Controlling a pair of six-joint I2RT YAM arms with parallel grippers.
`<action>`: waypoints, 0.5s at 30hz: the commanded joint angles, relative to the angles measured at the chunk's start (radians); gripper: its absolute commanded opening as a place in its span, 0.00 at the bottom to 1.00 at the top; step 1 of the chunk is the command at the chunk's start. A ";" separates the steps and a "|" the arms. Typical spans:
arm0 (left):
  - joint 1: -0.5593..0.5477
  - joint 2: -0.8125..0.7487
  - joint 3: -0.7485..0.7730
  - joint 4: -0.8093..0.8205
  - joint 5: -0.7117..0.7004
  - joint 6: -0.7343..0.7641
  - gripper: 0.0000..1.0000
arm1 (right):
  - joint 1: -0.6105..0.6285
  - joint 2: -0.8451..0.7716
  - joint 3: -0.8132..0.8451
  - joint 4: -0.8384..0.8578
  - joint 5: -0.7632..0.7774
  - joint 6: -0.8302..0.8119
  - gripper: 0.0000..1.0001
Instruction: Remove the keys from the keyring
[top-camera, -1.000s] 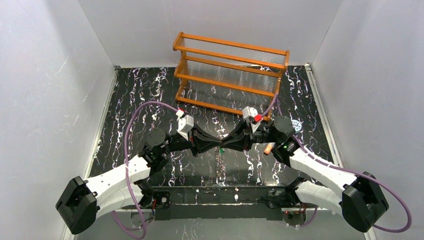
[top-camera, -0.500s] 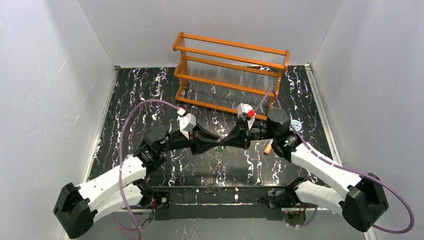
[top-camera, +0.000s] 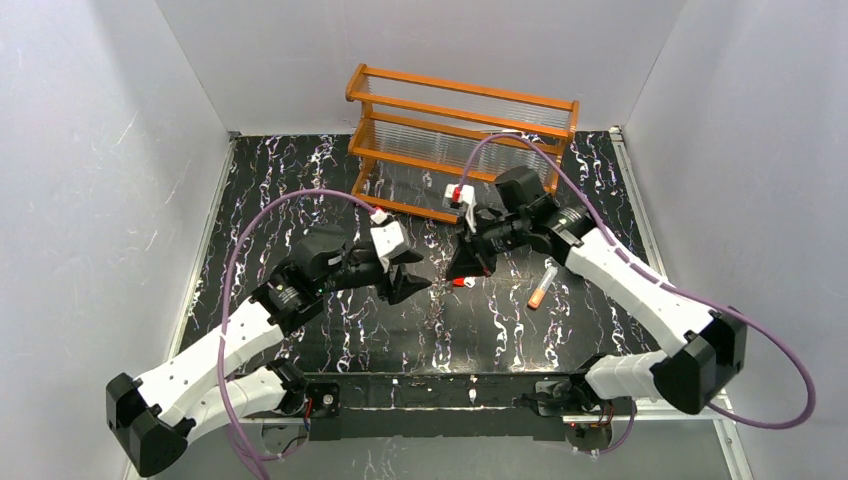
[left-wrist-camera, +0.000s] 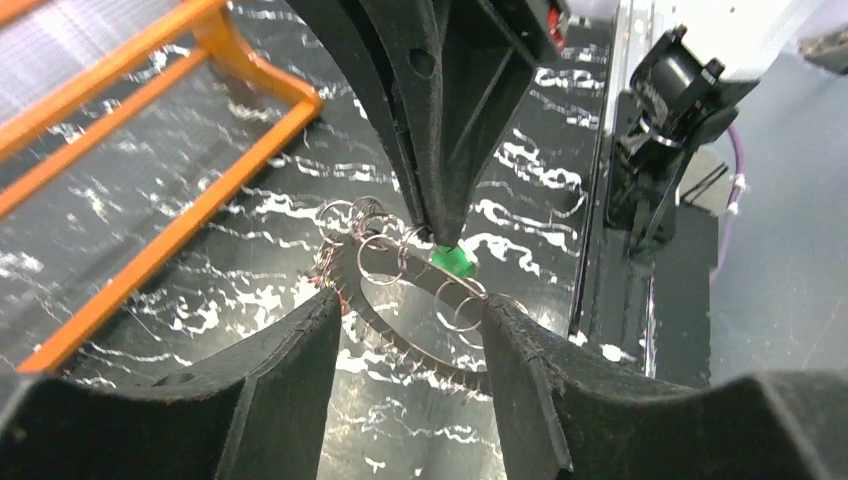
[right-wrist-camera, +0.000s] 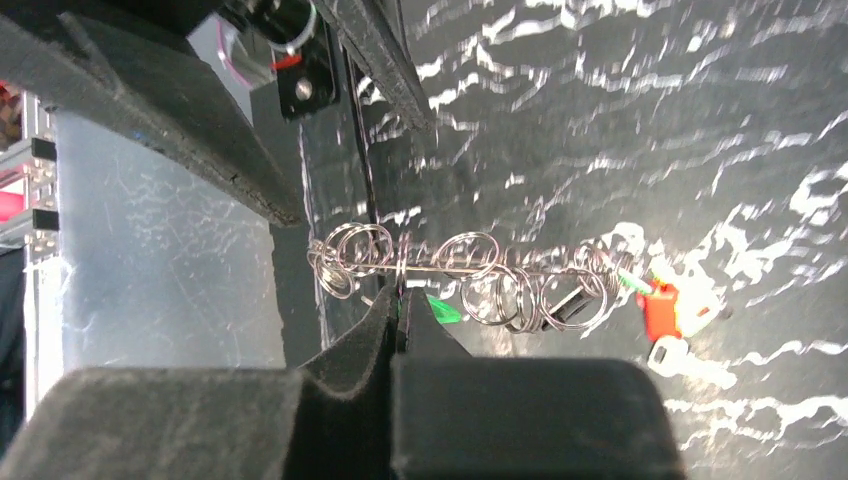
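While shut on the keyring (right-wrist-camera: 470, 270), right tool (right-wrist-camera: 400, 300) opposite wide left tool (left-wrist-camera: 410, 300); clear shelves (top-camera: 470, 148) in rack (top-camera: 460, 86).

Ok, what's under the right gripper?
The keyring hangs at the shut right gripper, red key dangling off its far end. A green key peeks out, mostly covered by the fingers.

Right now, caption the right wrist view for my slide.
Right gripper shut on the keyring, with the green key and a red key strung out beside its fingertips.
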 joint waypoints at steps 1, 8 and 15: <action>0.006 0.040 0.056 -0.103 0.017 0.067 0.52 | 0.050 0.077 0.149 -0.305 0.096 -0.080 0.01; 0.006 0.069 -0.038 0.028 0.049 -0.014 0.53 | 0.126 0.232 0.341 -0.489 0.225 -0.100 0.01; 0.005 0.045 -0.145 0.189 0.106 -0.073 0.51 | 0.197 0.287 0.402 -0.543 0.289 -0.118 0.01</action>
